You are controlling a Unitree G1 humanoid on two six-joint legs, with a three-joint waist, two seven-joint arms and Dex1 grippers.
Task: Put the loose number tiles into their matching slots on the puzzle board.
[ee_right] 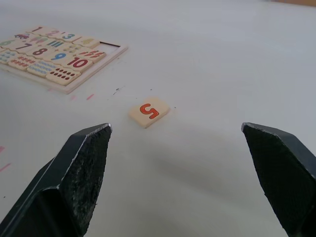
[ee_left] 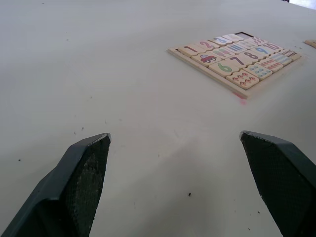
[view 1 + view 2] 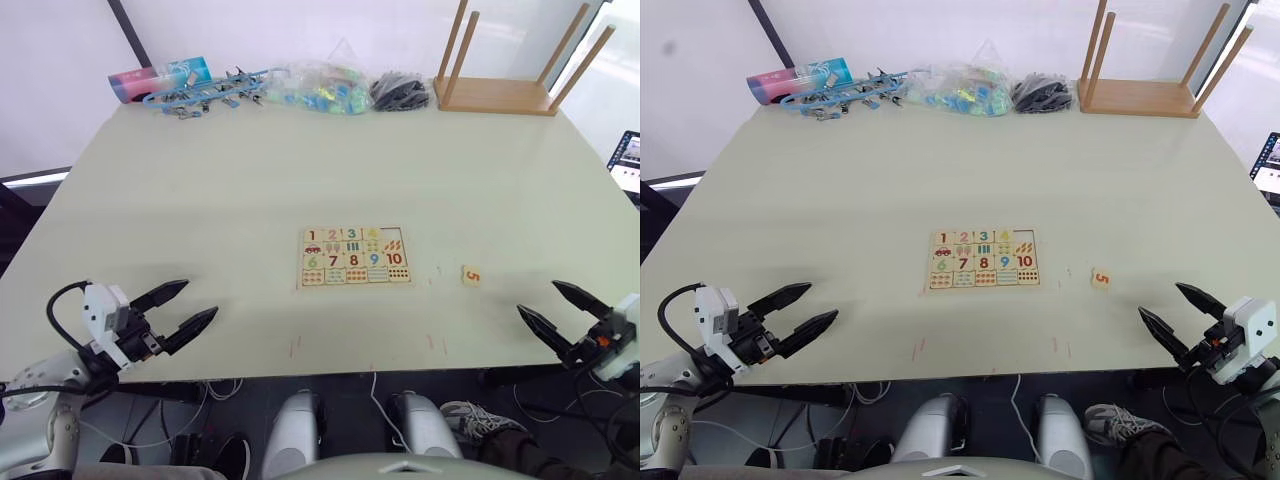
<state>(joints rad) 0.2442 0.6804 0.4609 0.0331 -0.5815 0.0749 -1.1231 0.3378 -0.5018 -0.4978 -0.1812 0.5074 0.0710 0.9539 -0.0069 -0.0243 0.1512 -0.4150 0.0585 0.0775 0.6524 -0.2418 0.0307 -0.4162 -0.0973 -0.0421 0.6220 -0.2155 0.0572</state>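
Note:
The puzzle board (image 3: 354,256) lies flat at the table's middle, with tiles 1, 2, 3 and 4 seated in its far row and the right-end slot (image 1: 109,45) bare. One loose tile with an orange 5 (image 3: 471,274) rests on the table just right of the board, also seen as the 5 tile (image 1: 149,111). My right gripper (image 3: 562,316) hovers open near the front edge, right of that tile and closer to me. My left gripper (image 3: 182,312) is open at the front left, well away from the board (image 2: 236,55).
Along the far edge lie a pink-and-blue roll (image 3: 160,78), blue clips (image 3: 205,92), a bag of coloured pieces (image 3: 320,88), a black bundle (image 3: 402,92) and an upturned wooden stool (image 3: 510,70). A laptop (image 3: 628,160) sits off the right edge. Red marks (image 3: 295,346) dot the front.

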